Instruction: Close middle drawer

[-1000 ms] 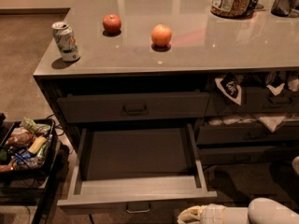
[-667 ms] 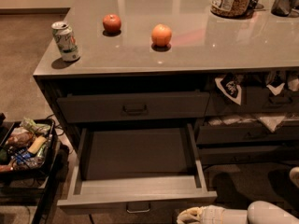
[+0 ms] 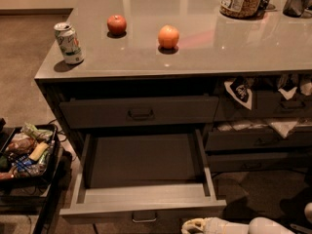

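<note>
The middle drawer (image 3: 141,195) stands pulled far out from the desk (image 3: 195,57), its long box bare inside and its front panel carrying the small pull handle (image 3: 144,216) at centre, low in the camera view. The gripper (image 3: 196,225) sits just below and to the right of that handle as the camera sees it, close against the lower edge of the drawer front, with the pale arm trailing off further right of the handle. Whether it touches the panel cannot be told, and whether the jaws are spread or pressed together cannot be told either; nothing appears to be held. The step in hand seems to be lowering the gripper into place for the push. It would go best with contact flat on the front panel near the handle, since a shove well to the side of the handle could skew the wide box on its runners and jam it. The push should run straight back from the handle, level, until the front sits flush under the upper drawer (image 3: 139,112), which is directly above and behind the handle. The can (image 3: 68,43), apple (image 3: 116,24) and orange (image 3: 168,36) stand far above the handle on the desk, out of the way.
</note>
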`<action>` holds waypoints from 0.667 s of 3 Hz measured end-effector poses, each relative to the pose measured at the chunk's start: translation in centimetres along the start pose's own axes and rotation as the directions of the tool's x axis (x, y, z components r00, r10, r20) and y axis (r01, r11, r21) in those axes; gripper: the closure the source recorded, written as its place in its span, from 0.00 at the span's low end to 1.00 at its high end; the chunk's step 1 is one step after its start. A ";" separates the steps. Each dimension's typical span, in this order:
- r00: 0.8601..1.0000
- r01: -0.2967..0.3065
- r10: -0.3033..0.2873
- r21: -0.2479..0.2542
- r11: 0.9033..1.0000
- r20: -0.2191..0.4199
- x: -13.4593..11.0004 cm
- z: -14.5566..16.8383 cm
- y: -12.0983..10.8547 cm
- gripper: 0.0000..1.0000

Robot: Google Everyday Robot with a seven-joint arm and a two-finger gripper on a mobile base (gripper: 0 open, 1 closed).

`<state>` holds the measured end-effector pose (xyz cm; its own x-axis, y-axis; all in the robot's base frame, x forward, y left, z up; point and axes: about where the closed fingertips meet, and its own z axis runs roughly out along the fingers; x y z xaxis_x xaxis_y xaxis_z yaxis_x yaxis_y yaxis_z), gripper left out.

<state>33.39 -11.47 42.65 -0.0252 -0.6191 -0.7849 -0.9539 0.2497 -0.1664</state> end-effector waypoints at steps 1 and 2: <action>0.999 0.017 -0.016 0.042 0.999 -0.029 1.7 2.0 -0.3 1.00; 0.996 0.015 -0.004 0.115 0.993 -0.091 5.3 5.7 -2.3 1.00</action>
<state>37.18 -11.09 35.52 -0.0481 -0.6853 -0.7267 -0.9134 0.3246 -0.2457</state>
